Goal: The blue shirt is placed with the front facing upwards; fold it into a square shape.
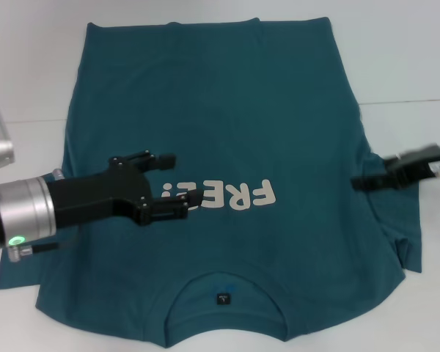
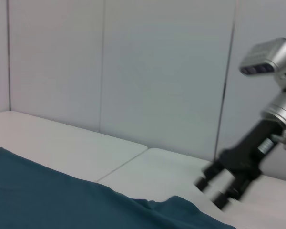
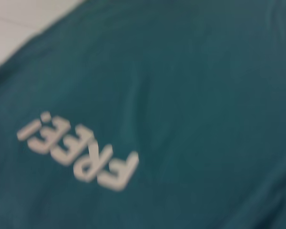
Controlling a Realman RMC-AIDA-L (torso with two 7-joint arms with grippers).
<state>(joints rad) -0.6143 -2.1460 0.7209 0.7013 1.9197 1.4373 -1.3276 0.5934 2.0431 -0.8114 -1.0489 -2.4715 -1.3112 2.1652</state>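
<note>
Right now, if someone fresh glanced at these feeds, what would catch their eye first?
The blue shirt spread flat over the white table, neckline toward the robot, with its off-white FREE! print across the chest. Next, the left gripper, fingers open, poised over the shirt at the end of the print. The right gripper sits at the shirt's right edge by the sleeve.

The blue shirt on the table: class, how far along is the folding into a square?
Barely begun. The large teal-blue cotton T-shirt lies front up, "FREE!" print showing; its right side is spread out. The left claw is open above the chest; the right claw is at the shirt's right edge. All square folds remain.
</note>
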